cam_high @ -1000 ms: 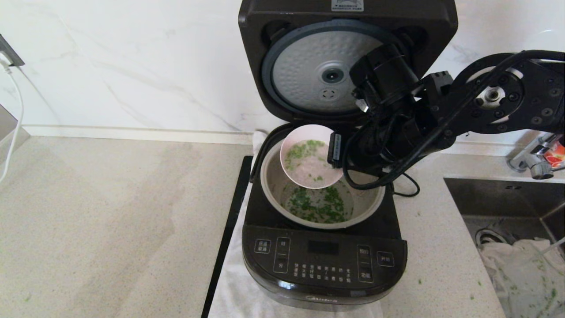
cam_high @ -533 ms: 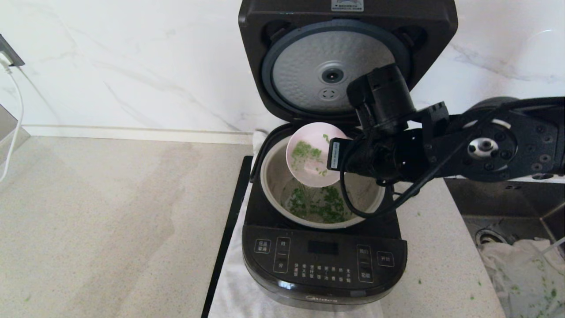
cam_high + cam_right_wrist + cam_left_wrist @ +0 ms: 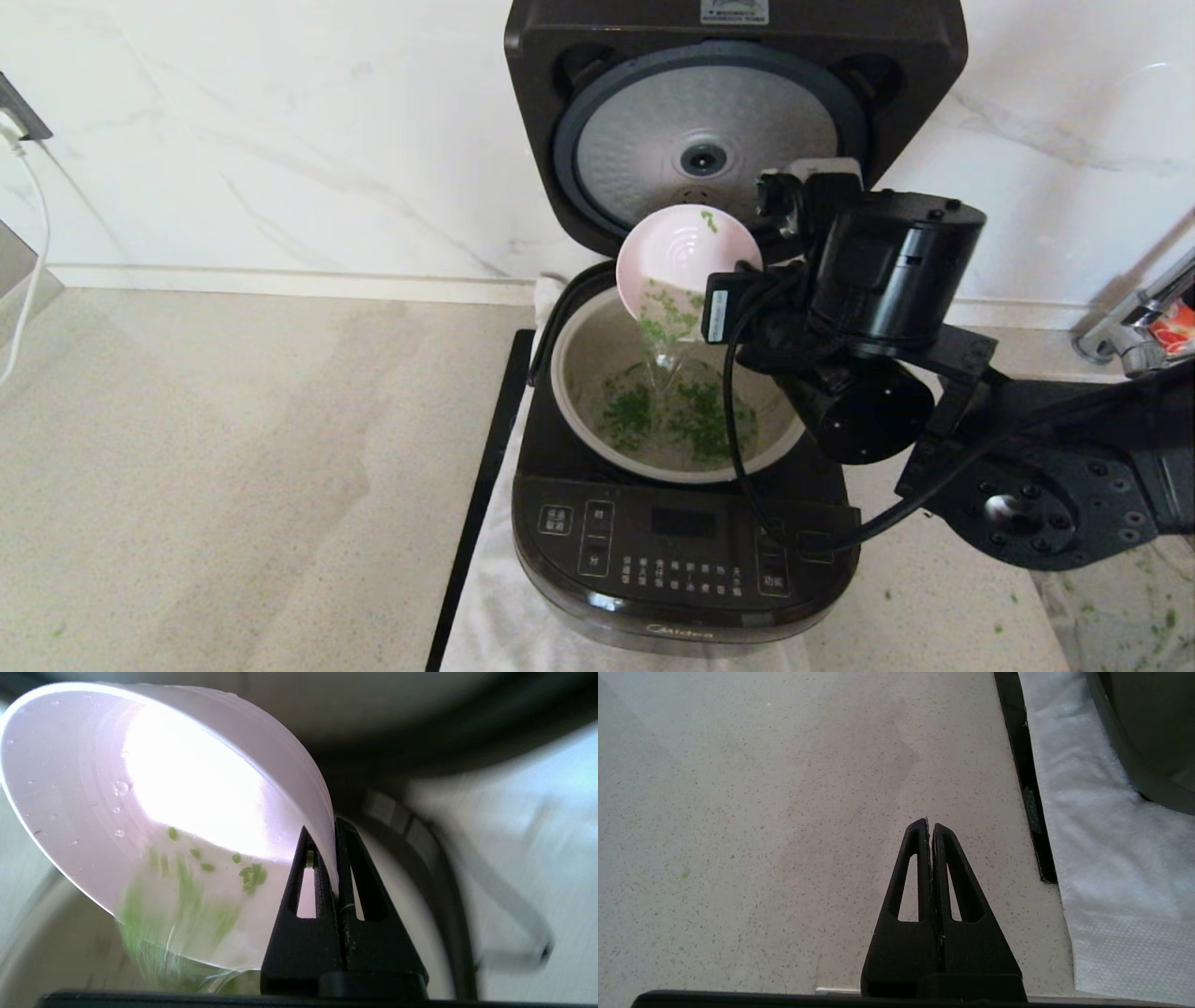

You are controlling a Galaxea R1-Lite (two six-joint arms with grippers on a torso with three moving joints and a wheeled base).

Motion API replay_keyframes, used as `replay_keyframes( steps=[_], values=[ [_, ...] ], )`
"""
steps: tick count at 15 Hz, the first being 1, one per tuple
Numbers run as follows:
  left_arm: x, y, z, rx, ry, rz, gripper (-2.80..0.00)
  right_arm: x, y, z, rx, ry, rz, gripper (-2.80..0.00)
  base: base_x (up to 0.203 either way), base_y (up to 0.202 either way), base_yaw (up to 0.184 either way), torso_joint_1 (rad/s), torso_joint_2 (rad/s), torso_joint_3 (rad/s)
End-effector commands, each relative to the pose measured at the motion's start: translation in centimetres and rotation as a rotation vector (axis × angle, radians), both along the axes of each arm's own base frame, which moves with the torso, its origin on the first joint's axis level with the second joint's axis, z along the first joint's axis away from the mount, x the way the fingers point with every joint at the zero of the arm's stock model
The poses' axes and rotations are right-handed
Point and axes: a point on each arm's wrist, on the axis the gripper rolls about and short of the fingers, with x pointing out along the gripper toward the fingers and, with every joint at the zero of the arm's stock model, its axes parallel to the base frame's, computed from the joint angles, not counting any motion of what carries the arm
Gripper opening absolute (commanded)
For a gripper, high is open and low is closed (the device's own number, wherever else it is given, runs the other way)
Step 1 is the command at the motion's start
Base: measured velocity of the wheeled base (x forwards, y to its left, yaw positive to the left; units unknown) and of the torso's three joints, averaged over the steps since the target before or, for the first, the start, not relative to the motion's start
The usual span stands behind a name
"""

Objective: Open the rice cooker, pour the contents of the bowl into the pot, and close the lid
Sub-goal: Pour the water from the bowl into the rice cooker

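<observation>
The black rice cooker [image 3: 686, 555] stands with its lid [image 3: 709, 140] swung up, the dimpled silver underside facing me. Above the pot [image 3: 583, 355] my right gripper [image 3: 327, 828] is shut on the rim of the pink bowl [image 3: 686, 252] [image 3: 140, 793], which is tipped steeply toward the pot. The green contents [image 3: 674, 313] [image 3: 187, 891] slide out with liquid in a stream, and many green bits lie on the pot's bottom [image 3: 691, 415]. My left gripper [image 3: 930, 825] is shut and empty over the bare counter left of the cooker, outside the head view.
A white cloth [image 3: 495, 607] [image 3: 1101, 826] lies under the cooker, with a black strip [image 3: 485, 495] along its left edge. At the far right are a tap [image 3: 1134, 327] and a sink. A white cable [image 3: 33, 252] hangs at the far left wall. Stray green bits dot the counter.
The right arm has rolled and dropped its elbow, lifting the bowl and tipping it from nearly level to steep. The greens that lay in the bowl now stream into the pot.
</observation>
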Motion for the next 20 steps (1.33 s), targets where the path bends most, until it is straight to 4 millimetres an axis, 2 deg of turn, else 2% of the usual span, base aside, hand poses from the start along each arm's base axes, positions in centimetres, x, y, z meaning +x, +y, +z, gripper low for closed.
replay_keyframes(
  steps=[1,4,11,16,20],
  values=[
    [0.0,0.0,0.0,0.0,-0.001,-0.001,-2.8,-0.5,-0.4,0.5,0.019,-0.172,-0.031,-2.8,0.0,0.0,0.0,0.0,0.0,0.0],
    [0.0,0.0,0.0,0.0,-0.001,0.001,-2.8,-0.9,-1.0,1.4,0.008,-0.3,-0.074,-2.8,0.0,0.0,0.0,0.0,0.0,0.0],
    [0.0,0.0,0.0,0.001,-0.001,0.001,-2.8,-0.7,-0.2,-0.2,-0.033,-0.356,-0.096,-2.8,0.0,0.0,0.0,0.0,0.0,0.0],
    [0.0,0.0,0.0,0.0,-0.001,0.0,-2.8,-3.0,0.9,-0.9,-0.047,-0.316,-0.045,-2.8,0.0,0.0,0.0,0.0,0.0,0.0],
    [0.0,0.0,0.0,0.001,-0.001,0.0,-2.8,-5.1,-0.2,0.3,-0.052,-0.264,-0.058,-2.8,0.0,0.0,0.0,0.0,0.0,0.0]
  ],
)
